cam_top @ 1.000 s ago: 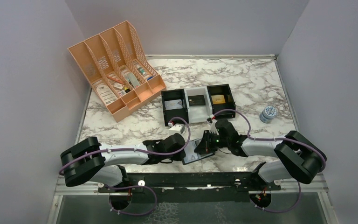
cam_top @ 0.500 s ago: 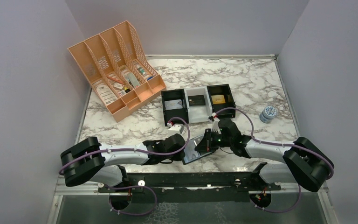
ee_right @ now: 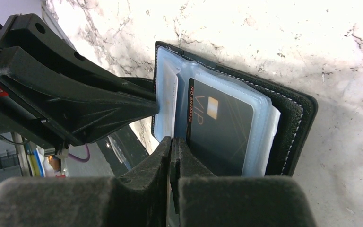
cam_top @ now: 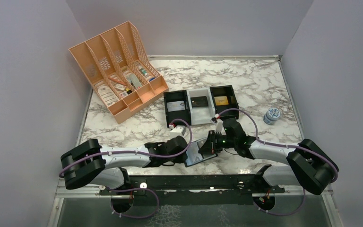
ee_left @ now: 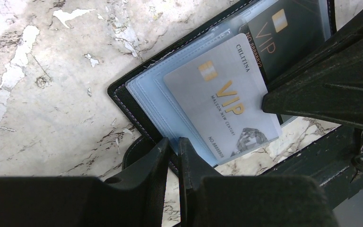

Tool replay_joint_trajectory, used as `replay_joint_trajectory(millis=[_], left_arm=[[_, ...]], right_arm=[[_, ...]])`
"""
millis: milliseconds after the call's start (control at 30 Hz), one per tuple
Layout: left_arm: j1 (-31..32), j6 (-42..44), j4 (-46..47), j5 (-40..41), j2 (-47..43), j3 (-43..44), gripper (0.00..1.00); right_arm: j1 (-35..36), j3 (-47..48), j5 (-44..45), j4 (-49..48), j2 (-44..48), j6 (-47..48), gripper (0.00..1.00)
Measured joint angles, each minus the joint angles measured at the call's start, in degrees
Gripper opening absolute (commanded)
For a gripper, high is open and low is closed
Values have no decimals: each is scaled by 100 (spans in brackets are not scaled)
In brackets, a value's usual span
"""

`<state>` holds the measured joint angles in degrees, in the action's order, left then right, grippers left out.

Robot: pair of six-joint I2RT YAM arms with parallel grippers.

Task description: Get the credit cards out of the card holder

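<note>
The black card holder point(cam_top: 197, 153) lies open near the table's front edge, its blue-grey sleeves point(ee_left: 158, 94) showing. My left gripper point(ee_left: 175, 145) is shut on the holder's near edge. A silver VIP credit card point(ee_left: 222, 101) sticks partly out of a sleeve. My right gripper point(ee_right: 174, 144) is shut at that card's edge, and its fingers point(ee_left: 321, 90) meet the card's side in the left wrist view. A dark credit card point(ee_right: 220, 130) sits in the sleeve behind. In the top view the left gripper point(cam_top: 188, 152) and right gripper point(cam_top: 210, 146) face each other across the holder.
A black-and-white three-compartment tray point(cam_top: 189, 113) with cards in it stands just behind the grippers. An orange file organizer point(cam_top: 118, 71) fills the back left. A small round jar point(cam_top: 272, 115) sits at the right. Grey walls close in both sides.
The right gripper has risen slightly. The holder stayed flat on the table. The left arm has stayed put.
</note>
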<state>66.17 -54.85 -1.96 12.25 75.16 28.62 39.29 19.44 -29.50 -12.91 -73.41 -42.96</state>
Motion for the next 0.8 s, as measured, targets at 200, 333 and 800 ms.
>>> replay_joint_trajectory(millis=[200, 333, 800], left_arm=[[7, 9, -2, 9, -4, -4, 17], [9, 13, -4, 9, -13, -4, 22], [35, 216, -190, -31, -688, 83, 41]], right_arm=[[-83, 79, -267, 57, -188, 87, 5], [-116, 170, -297, 170, -411, 153, 5], [-116, 66, -140, 92, -501, 4, 5]])
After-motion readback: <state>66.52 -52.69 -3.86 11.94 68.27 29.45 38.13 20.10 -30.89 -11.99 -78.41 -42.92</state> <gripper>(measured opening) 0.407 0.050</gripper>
